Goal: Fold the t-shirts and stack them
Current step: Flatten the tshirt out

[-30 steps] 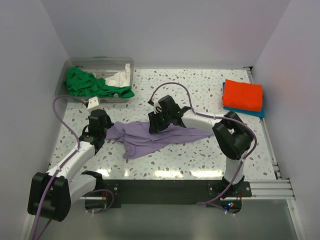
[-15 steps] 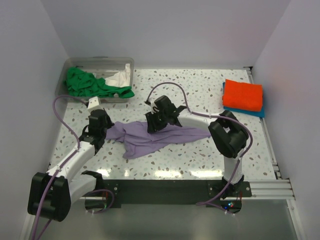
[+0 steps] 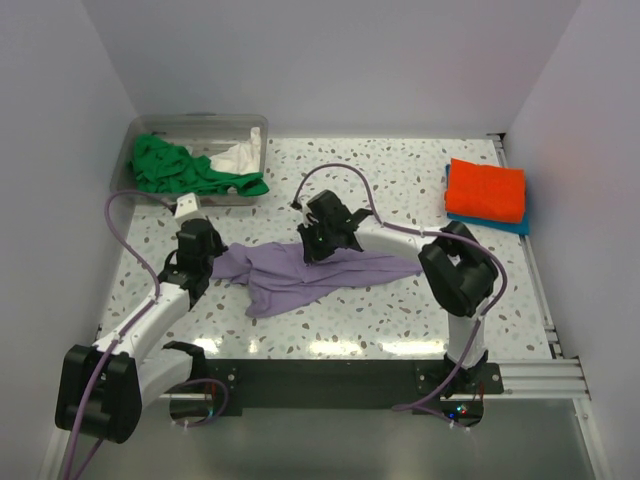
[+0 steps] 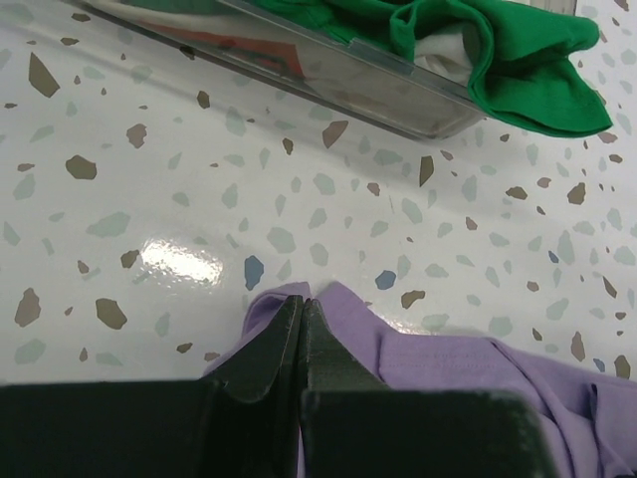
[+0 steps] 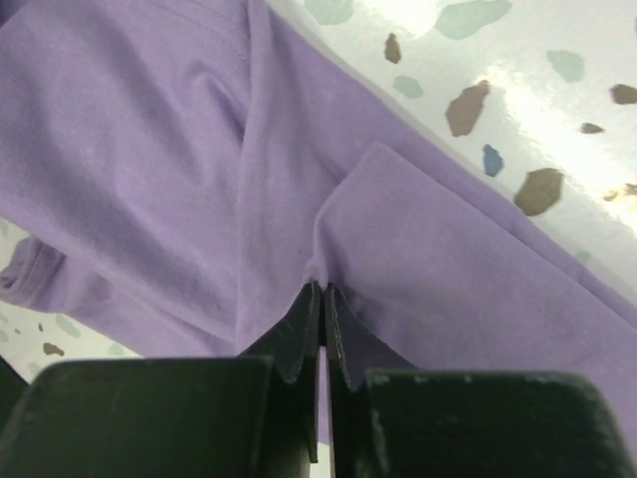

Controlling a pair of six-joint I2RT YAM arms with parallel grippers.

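Top view: the lavender t-shirt (image 3: 300, 278) lies crumpled mid-worktop (image 3: 400, 320), between both arms. The left hand (image 3: 203, 255) grips its left end; the right hand (image 3: 315, 250) grips its upper middle. Left wrist view: fingers (image 4: 267, 357) are clenched on the shirt's edge, with the clear tub (image 4: 398, 95) beyond. Right wrist view: fingers (image 5: 292, 344) are clenched on a raised fold.

The speckled table (image 3: 400, 310) bears a lavender shirt (image 3: 290, 280), clear tub (image 3: 200, 130) and folded orange and blue cloths (image 3: 520, 226).
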